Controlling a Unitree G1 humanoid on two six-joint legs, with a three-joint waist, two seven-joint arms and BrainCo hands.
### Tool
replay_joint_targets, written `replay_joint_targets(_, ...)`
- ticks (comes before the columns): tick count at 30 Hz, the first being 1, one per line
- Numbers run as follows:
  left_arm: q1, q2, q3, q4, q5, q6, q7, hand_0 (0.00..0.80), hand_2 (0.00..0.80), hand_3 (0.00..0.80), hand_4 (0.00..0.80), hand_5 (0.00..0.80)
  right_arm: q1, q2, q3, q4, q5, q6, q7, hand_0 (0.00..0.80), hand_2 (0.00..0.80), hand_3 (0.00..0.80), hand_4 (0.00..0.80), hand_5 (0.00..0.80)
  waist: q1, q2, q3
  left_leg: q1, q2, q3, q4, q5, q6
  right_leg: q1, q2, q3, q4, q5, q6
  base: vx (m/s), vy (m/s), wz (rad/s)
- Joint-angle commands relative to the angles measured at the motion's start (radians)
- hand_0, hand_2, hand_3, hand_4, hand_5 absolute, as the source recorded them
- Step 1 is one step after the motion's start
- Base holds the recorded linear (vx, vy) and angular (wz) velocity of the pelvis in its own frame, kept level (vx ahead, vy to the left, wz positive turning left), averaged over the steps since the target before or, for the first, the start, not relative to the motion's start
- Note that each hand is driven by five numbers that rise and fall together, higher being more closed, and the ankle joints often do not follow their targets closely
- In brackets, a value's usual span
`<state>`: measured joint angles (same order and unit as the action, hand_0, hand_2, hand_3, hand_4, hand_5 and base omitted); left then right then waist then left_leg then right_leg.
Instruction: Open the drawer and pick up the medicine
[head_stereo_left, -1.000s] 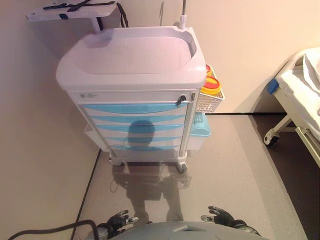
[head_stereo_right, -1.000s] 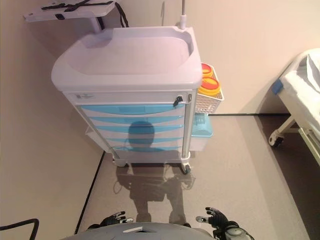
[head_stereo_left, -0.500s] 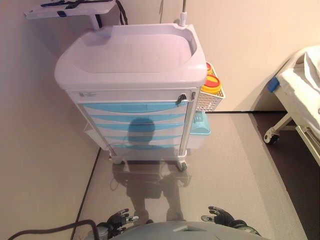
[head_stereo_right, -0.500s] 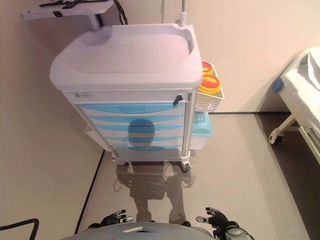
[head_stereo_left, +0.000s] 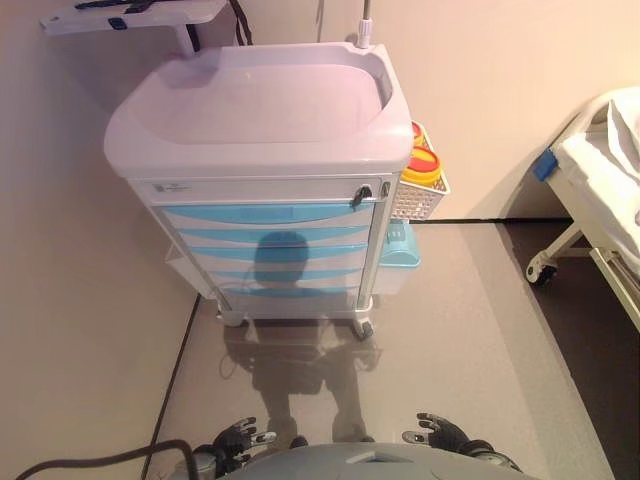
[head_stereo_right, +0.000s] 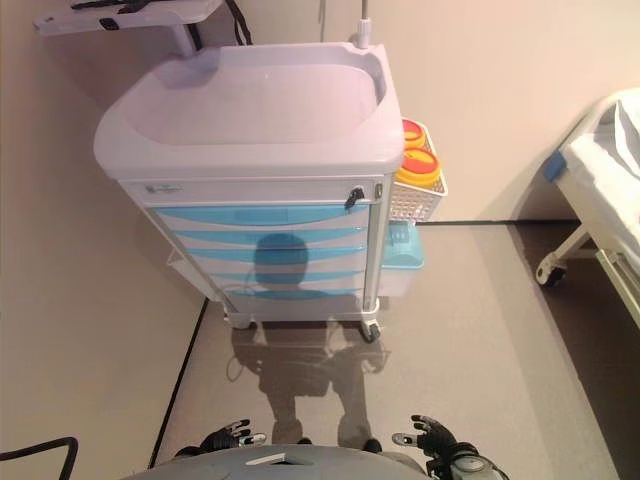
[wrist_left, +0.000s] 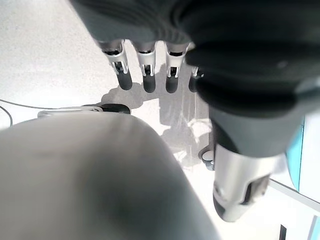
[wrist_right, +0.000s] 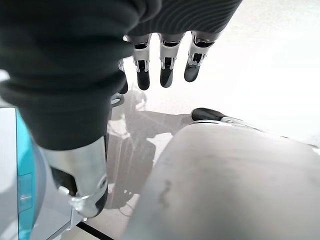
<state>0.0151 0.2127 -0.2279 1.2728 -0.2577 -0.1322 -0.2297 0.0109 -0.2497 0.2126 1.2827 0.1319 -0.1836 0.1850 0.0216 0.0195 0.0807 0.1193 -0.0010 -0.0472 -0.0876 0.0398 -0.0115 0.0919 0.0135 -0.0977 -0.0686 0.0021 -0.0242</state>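
A white medical cart (head_stereo_left: 260, 110) with several light-blue drawers (head_stereo_left: 268, 214) stands ahead against the wall, all drawers closed. A dark key lever (head_stereo_left: 360, 195) sits at the right of the top front panel. No medicine shows. My left hand (head_stereo_left: 238, 438) and right hand (head_stereo_left: 438, 432) hang low at the bottom of the eye views, far from the cart. Both are empty with relaxed fingers, as seen in the left wrist view (wrist_left: 145, 75) and the right wrist view (wrist_right: 165, 65).
A white mesh basket (head_stereo_left: 418, 198) with yellow-lidded containers (head_stereo_left: 422, 168) hangs on the cart's right side, above a light-blue bin (head_stereo_left: 400, 250). A bed on wheels (head_stereo_left: 590, 190) stands at the right. A shelf (head_stereo_left: 130, 12) with black straps juts out behind the cart at left.
The whole picture has shifted: the cart looks slightly larger and higher in the frame, so the camera has moved closer. Both hands keep their places.
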Motion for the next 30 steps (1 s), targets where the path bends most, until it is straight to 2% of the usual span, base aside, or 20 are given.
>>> replay_joint_targets(1,-0.059,-0.021,0.043,0.064,-0.028,-0.003,0.0,0.0,0.0,0.0,0.0,0.0,-0.043,0.029,0.026,0.007,-0.017,-0.016,0.012,0.0,0.0,0.0,0.0,0.0,-0.01,-0.05,0.029,-0.037,-0.088,0.072,0.085,-0.094,0.056,-0.027,-0.021,0.033,0.03,0.023,0.056,0.027,0.033,-0.04)
replay_joint_targets(9,-0.102,-0.015,0.03,0.038,-0.076,-0.042,0.009,0.0,0.0,0.0,0.0,0.0,-0.074,0.007,0.03,-0.015,-0.001,-0.02,-0.004,0.0,0.0,0.0,0.0,0.0,-0.026,-0.04,0.091,-0.114,-0.097,0.086,0.129,-0.099,0.069,-0.116,-0.033,0.062,0.065,0.036,0.059,-0.03,0.072,-0.14)
replay_joint_targets(15,-0.169,0.003,0.032,0.0,-0.145,-0.082,0.017,0.0,0.0,0.0,0.0,0.0,-0.124,-0.015,0.047,-0.041,-0.019,-0.04,-0.01,0.0,0.0,0.0,0.0,0.0,-0.044,-0.038,0.184,-0.205,-0.096,0.128,0.179,-0.098,0.08,-0.231,-0.053,0.094,0.138,0.047,0.081,-0.107,0.084,-0.23)
replay_joint_targets(19,-0.218,0.013,0.039,-0.021,-0.221,-0.111,0.029,0.0,0.0,0.0,0.0,0.0,-0.163,-0.03,0.067,-0.054,-0.006,-0.047,-0.015,0.0,0.0,0.0,0.0,0.0,-0.054,-0.045,0.244,-0.302,-0.095,0.158,0.275,-0.11,0.084,-0.317,-0.069,0.112,0.205,0.049,0.086,-0.09,0.081,-0.27)
replay_joint_targets(24,-0.249,0.027,0.065,-0.052,-0.311,-0.16,0.04,0.0,0.0,0.0,0.0,0.0,-0.185,-0.039,0.079,-0.079,0.015,-0.048,-0.025,0.0,0.0,0.0,0.0,0.0,-0.052,-0.061,0.287,-0.415,-0.09,0.183,0.4,-0.141,0.088,-0.408,-0.086,0.107,0.281,0.041,0.086,-0.054,0.05,-0.17)
replay_joint_targets(30,-0.287,0.052,0.095,-0.116,-0.424,-0.225,0.037,0.0,0.0,0.0,0.0,0.0,-0.201,-0.062,0.098,-0.11,0.03,-0.045,-0.042,0.0,0.0,0.0,0.0,0.0,-0.054,-0.072,0.325,-0.52,-0.068,0.193,0.494,-0.161,0.086,-0.513,-0.076,0.098,0.358,0.028,0.072,-0.054,0.051,-0.14)
